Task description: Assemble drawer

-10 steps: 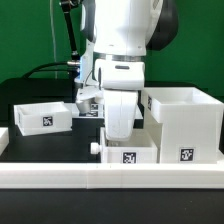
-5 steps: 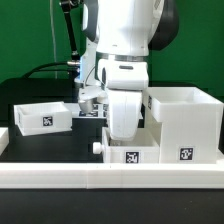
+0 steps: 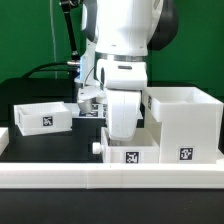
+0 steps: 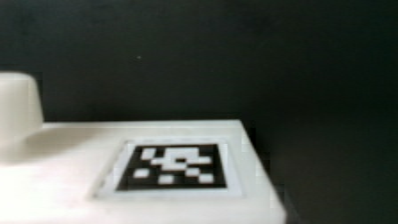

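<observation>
Since a second ago the gripper (image 3: 120,130) is being held at the same height, and the middle tray (image 3: 130,150) is sitting nearer the case (image 3: 185,118), just beside it. Tray insertion is judged the step in hand — alignment with the case's opening is being called for next. Jaw spread cannot be told, being hidden. No writing is being shown — only square tags (image 4: 178,165); the other tray (image 3: 42,116) is lying well apart.

Two trays: a left tray (image 3: 30,117) at mid-left, a centre tray (image 3: 112,152) at lower centre. One case (image 3: 185,118) at mid-right. Several tags (image 3: 46,120), (image 3: 131,157), (image 3: 186,154), two on the case. One rail (image 3: 110,179) along the bottom. One robot arm (image 3: 120,50).
</observation>
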`<action>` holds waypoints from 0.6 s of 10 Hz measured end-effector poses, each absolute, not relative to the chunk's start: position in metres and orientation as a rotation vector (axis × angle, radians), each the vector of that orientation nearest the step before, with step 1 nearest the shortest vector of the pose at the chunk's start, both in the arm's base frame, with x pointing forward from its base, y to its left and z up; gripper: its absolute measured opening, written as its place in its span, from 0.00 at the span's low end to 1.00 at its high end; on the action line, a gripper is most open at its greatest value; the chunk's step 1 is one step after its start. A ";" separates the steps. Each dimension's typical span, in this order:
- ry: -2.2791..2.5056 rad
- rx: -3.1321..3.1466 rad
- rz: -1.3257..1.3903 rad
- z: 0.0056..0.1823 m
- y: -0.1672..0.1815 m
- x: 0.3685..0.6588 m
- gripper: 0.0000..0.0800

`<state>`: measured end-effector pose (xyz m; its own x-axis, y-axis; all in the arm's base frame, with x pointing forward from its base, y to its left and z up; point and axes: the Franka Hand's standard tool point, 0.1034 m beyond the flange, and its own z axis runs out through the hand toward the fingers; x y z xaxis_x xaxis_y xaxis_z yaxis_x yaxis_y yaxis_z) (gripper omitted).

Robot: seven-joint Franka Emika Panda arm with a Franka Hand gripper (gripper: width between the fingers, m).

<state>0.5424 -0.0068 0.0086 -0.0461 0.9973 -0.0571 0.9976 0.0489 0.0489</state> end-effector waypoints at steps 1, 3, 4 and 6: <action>2.220 2.105 0.004 0.009 -0.007 0.542 0.05; 2.216 2.102 0.011 0.008 -0.010 0.542 0.05; 2.193 2.130 0.013 0.008 -0.014 0.541 0.05; 2.195 2.128 0.011 0.008 -0.014 0.541 0.05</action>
<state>0.5411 -0.0143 0.0080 -0.0291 0.9980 -0.0556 0.9974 0.0327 0.0644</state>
